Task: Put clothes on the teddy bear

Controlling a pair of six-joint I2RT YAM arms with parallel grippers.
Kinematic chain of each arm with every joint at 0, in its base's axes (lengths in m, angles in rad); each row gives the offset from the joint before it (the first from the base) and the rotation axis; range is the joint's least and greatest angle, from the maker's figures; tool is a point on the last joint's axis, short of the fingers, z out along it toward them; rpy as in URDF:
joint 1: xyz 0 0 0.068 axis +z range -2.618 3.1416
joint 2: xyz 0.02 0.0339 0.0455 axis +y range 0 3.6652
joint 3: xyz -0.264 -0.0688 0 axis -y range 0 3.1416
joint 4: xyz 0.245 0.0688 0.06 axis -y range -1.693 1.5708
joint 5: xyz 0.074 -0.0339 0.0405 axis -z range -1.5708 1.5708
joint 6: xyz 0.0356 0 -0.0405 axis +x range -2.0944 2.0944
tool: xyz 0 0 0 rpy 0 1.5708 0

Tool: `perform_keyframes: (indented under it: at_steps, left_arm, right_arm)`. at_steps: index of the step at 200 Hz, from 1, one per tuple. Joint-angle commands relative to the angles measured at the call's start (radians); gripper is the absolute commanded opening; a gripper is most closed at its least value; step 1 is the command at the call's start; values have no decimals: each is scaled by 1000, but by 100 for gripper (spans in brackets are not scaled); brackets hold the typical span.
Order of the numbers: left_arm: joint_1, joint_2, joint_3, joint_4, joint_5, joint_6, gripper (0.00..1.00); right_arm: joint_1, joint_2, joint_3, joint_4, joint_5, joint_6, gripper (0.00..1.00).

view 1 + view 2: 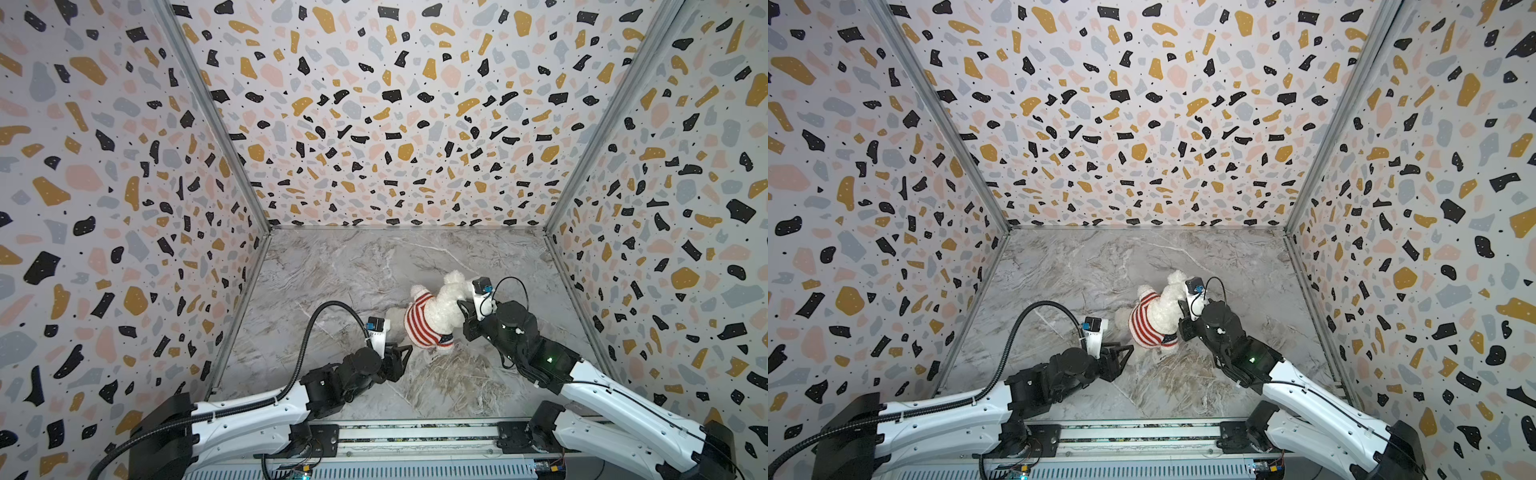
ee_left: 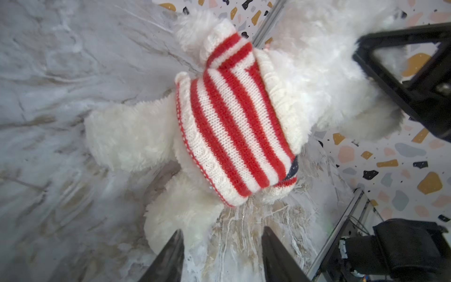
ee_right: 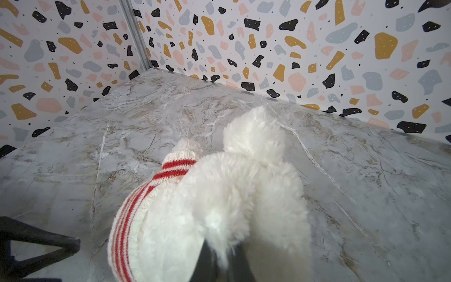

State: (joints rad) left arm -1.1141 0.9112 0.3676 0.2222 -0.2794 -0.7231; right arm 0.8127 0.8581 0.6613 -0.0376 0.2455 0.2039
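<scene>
No legible text or labels

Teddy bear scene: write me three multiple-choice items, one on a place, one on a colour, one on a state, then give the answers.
1. Where is the teddy bear?
A. On the marble table
B. In a basket
C. On a chair

2. What colours are the stripes on its sweater?
A. Blue and yellow
B. Red and white
C. Green and black

3. How is the left hand?
A. Shut on the sweater
B. Out of sight
C. Open, holding nothing

Answers:
1 A, both top views show it on the marble.
2 B, the left wrist view shows the stripes close up.
3 C, its jaws stand apart, gripping nothing.
</scene>
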Motion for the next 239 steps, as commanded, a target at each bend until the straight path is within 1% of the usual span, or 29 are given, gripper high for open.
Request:
perform_keyframes:
  at_steps: [1, 21, 45, 57, 81, 129, 151, 173, 193, 214, 239]
  left_arm:
    - [-11, -44, 39, -41, -9, 114, 61]
    - [-18, -52, 56, -21, -19, 140, 64]
    - [-18, -36, 50, -3, -60, 127, 64]
    - [-18, -24, 53, -9, -76, 112, 64]
    - [-18, -13, 53, -12, -73, 109, 64]
    - [-18, -10, 62, -45, -81, 139, 64]
    - [-18, 5, 72, -41, -73, 163, 64]
    - [-25, 39, 97, -39, -60, 223, 64]
    - [-38, 81, 129, -29, -55, 281, 64]
    - [-56, 163, 194, -30, -47, 344, 64]
    - [-102, 303, 289, -45, -89, 404, 65]
  right_arm:
    - [-8, 0, 60, 23, -27, 32, 0]
    - [-46, 19, 63, 10, -61, 77, 0]
    - [-137, 43, 7, 53, -179, 123, 0]
    - [-165, 55, -31, 89, -230, 141, 0]
    - [-176, 96, -86, 135, -244, 161, 0]
    - [-242, 159, -185, 252, -344, 220, 11]
    - [-271, 162, -209, 280, -373, 239, 20]
    - [-326, 131, -240, 303, -418, 271, 32]
    - [-379, 76, -247, 278, -441, 279, 44]
    - [-447, 18, -242, 226, -465, 272, 53]
    - [-577, -32, -258, 193, -562, 271, 58]
